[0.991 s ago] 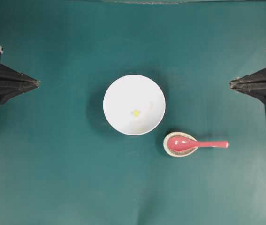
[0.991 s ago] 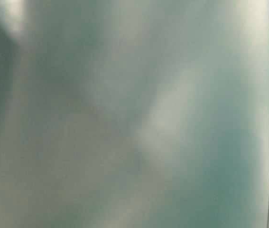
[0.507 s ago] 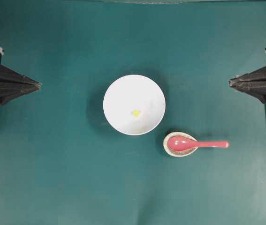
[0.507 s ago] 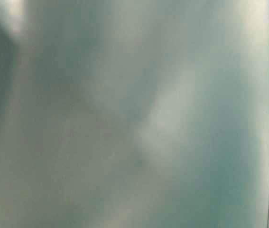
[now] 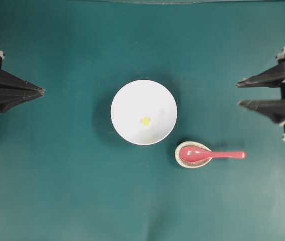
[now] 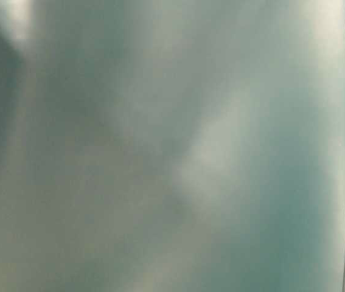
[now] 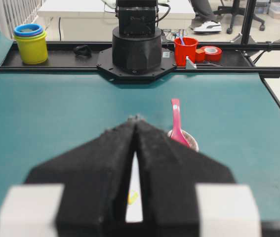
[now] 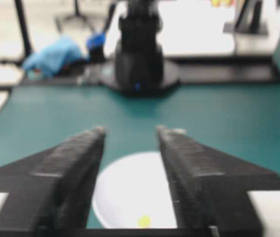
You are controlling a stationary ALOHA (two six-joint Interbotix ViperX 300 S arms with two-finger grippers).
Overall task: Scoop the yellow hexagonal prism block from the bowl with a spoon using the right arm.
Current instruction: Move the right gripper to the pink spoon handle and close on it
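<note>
The white bowl (image 5: 144, 112) stands mid-table with the tiny yellow hexagonal prism block (image 5: 146, 120) lying inside it. To its lower right the pink-red spoon (image 5: 210, 154) rests with its scoop in a small speckled spoon rest (image 5: 193, 161), handle pointing right. My right gripper (image 5: 238, 94) hovers open at the right edge, empty, well away from the spoon. Its wrist view shows the bowl (image 8: 130, 192) and block (image 8: 143, 220) between the spread jaws. My left gripper (image 5: 41, 92) is shut at the left edge, holding nothing; its wrist view shows the spoon (image 7: 176, 123).
The teal mat (image 5: 72, 191) covers the table. The right arm's base (image 7: 137, 47) sits at the far edge in the left wrist view, with stacked cups (image 7: 31, 43) to its left and a red cup (image 7: 185, 51) to its right. The table-level view is a blurred teal surface.
My right gripper's jaws have spread apart from shut to open. The left gripper, bowl, block and spoon have not moved.
</note>
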